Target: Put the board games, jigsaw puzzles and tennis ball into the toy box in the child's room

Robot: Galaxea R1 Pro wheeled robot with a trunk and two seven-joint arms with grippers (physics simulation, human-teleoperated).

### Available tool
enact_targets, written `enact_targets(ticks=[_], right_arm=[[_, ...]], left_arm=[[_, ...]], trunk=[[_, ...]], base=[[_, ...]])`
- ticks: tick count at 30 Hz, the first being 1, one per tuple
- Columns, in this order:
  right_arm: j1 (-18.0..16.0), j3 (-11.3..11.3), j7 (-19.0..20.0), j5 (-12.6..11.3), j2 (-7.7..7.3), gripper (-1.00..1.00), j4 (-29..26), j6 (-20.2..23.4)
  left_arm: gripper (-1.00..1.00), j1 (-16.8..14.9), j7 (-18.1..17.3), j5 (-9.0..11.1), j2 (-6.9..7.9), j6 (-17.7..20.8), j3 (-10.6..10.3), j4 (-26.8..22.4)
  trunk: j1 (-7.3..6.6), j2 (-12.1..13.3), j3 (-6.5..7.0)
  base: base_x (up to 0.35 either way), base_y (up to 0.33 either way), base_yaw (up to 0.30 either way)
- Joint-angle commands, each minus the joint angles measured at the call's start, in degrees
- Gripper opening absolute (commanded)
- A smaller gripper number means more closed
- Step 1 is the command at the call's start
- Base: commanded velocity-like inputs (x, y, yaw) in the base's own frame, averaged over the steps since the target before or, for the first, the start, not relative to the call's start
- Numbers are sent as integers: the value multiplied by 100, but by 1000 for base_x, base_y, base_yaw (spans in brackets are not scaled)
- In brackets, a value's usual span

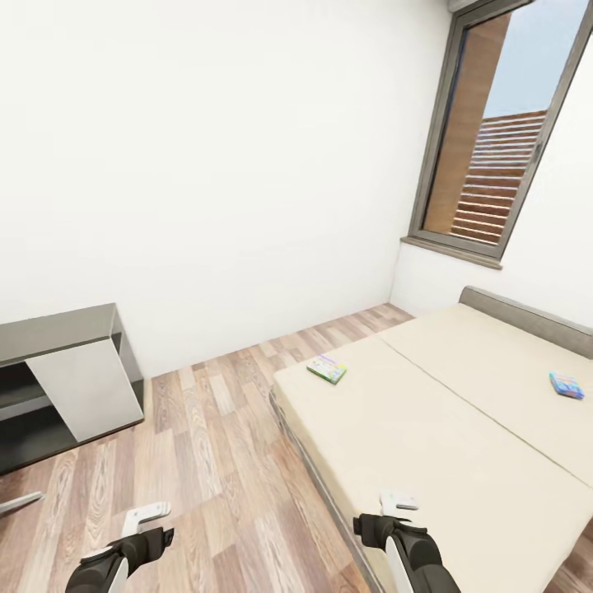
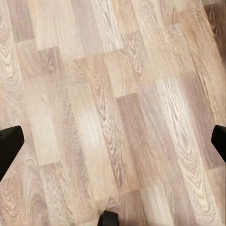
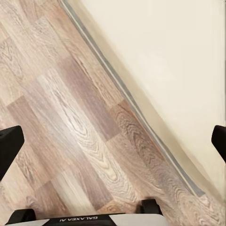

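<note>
From my seat, open wood-plank floor (image 1: 206, 461) runs ahead between the low dark grey unit (image 1: 66, 379) on my left and the bed (image 1: 428, 428) on my right. The bed's near edge lies just under my right gripper (image 1: 399, 504); its fingers are spread, with floor and mattress edge below. My left gripper (image 1: 147, 515), spread too, hangs over bare planks. The mattress is broad and flat, broken by a green-edged box (image 1: 327, 369) near its far corner and a small blue box (image 1: 567, 385) towards the headboard (image 1: 527, 317). The white wall (image 1: 206, 165) closes the far side.
</note>
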Motion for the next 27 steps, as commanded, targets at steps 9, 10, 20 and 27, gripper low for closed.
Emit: enact_targets(ticks=[9,10,20,27], right_arm=[[-5,-4,-19,-11,4,100,-3,26],[-5,-4,-19,-11,4,100,-2,26],[-6,-4,-27,-11,4,100,1,26],[-6,-4,-28,-11,4,100,2,20]], left_arm=[[100,-4,-21,8,-2,34,11,-9],[100,-4,-21,8,-2,34,11,-9],[100,-4,-21,8,-1,34,11,-9],[100,-4,-21,8,-1,34,11,-9]], trunk=[[4,-13,-13],[4,-13,-13],[4,-13,-13],[4,-13,-13]], base=[[0,-35,2],[0,-7,28],[0,-81,175],[0,-74,275]])
